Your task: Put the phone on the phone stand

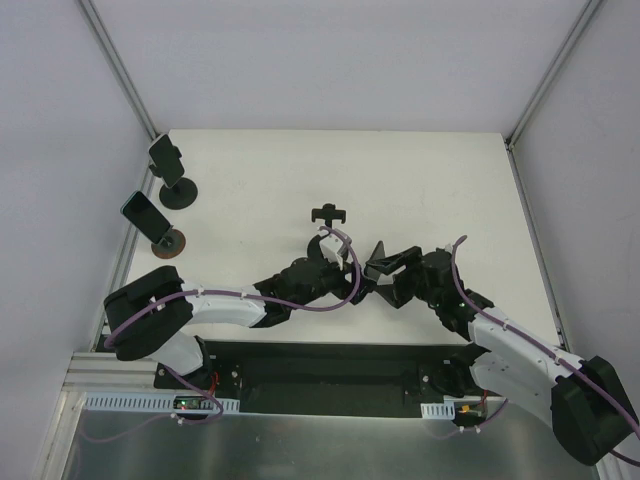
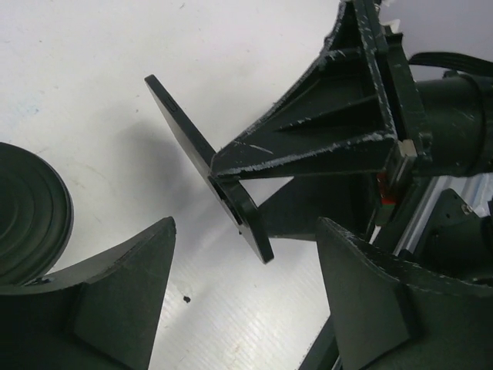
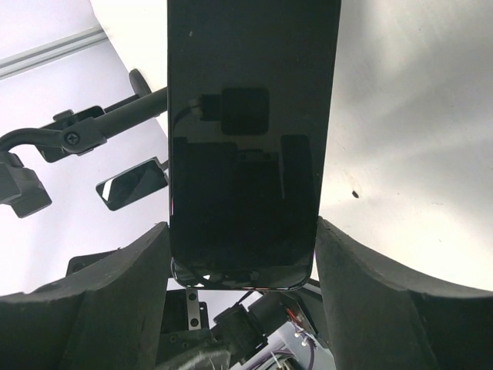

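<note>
Top view: the phone (image 1: 380, 266) is held over the table (image 1: 420, 180) by the right gripper (image 1: 392, 268), pinched across its width. The left gripper (image 1: 345, 268) is placed just beside it. An empty phone stand (image 1: 328, 213) is seen nearby, further back.
Left wrist view: the left fingers (image 2: 131, 293) are spread, nothing gripped. The phone is seen edge-on, tilted, untouched by them.
Right wrist view: the phone's dark screen is clamped between the right fingers (image 3: 385, 301).

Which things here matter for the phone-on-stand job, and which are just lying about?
Job:
phone, held in right gripper
empty phone stand
left gripper, open

Lying about:
far docked phone
near docked phone
</note>
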Controlling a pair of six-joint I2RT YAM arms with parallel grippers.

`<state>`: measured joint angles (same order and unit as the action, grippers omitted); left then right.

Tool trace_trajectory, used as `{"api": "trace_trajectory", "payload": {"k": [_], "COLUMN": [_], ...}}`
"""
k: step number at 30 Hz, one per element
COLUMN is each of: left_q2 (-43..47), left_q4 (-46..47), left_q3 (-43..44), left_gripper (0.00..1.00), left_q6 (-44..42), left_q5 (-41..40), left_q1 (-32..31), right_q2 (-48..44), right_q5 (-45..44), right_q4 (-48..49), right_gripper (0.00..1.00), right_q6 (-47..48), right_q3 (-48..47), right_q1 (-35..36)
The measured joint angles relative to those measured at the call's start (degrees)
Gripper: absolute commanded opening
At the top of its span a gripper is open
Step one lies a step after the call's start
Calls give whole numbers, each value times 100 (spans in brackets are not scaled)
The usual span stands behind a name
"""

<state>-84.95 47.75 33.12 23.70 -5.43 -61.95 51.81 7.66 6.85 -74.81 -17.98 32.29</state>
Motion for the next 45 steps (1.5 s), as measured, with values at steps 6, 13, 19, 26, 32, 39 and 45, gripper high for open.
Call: {"api": "trace_trajectory", "payload": {"k": [6,13,19,26,32,39,45], "left_q2": [-302,-481,-544,-780,-785,-608,586], "left_q4": [-46,-109,-162,-479,-894,-1847,-2806], "left_q3": [284,466,483,789,1008,1054,870], "left_gripper": [54,60,58,24,0,0,0], "left_q6": [160,280,278,177,-46,-254,-407], "left_q5": [-341,-570,-579,-549,-557,-498,129], "left_q1": [-37,-37,-79,-107,-168,-138,-26], "right_q2": [-94,-455,-483,-483,-632,-1104,-1320], "right_q5": [-317,-765,-874,-859,-916,-514,363], "right_q4": [-15,-157,-179,-243,-280,-380,-1491], "right_gripper": [1,1,1,1,21,96,96], "right_q6": [-210,-435,-535,-538,-527,378,3143], "right_q3": [0,0,0,-37,-52,-79,-713], "right_q1": [258,321,321,361,487,494,-7]}}
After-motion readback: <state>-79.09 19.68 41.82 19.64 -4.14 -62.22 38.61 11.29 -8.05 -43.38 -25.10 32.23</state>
